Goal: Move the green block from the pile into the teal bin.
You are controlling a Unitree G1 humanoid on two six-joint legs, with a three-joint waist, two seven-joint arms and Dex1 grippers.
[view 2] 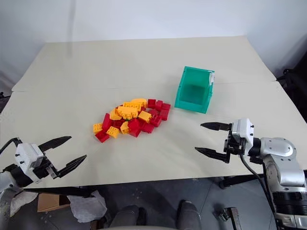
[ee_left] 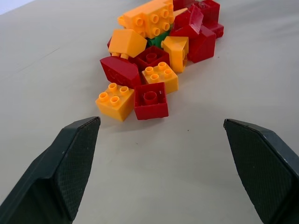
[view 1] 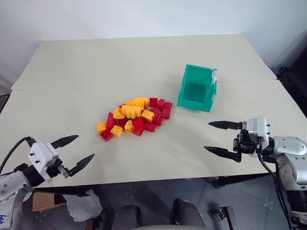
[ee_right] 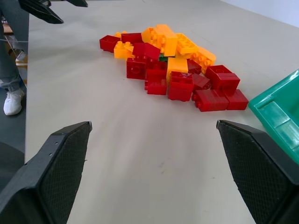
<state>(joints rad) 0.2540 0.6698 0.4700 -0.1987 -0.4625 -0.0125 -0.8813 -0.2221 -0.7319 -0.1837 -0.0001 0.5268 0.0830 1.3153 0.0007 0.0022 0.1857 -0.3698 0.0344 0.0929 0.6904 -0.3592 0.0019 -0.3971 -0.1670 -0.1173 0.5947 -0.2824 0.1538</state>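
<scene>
In the middle of the table lies the pile (view 1: 136,117) of red and yellow-orange studded bricks. Only a sliver of the green block (ee_left: 159,39) shows, wedged among yellow and red bricks near the pile's centre (view 1: 130,117). Right of the pile and a little farther back stands the teal bin (view 1: 194,104), which looks empty and has a white tag at its far right corner. Near the table's front left edge my left gripper (view 1: 85,146) is open and points toward the pile. At the front right, short of the bin, my right gripper (view 1: 207,136) is open and points left.
The cream table top (view 1: 144,62) ends just behind both grippers at its front edge. A cardboard box (view 1: 45,201) and a crumpled white wrap (view 1: 84,206) lie on the floor below the left arm. A person's leg with a white shoe (ee_right: 11,100) stands beyond the table's front edge.
</scene>
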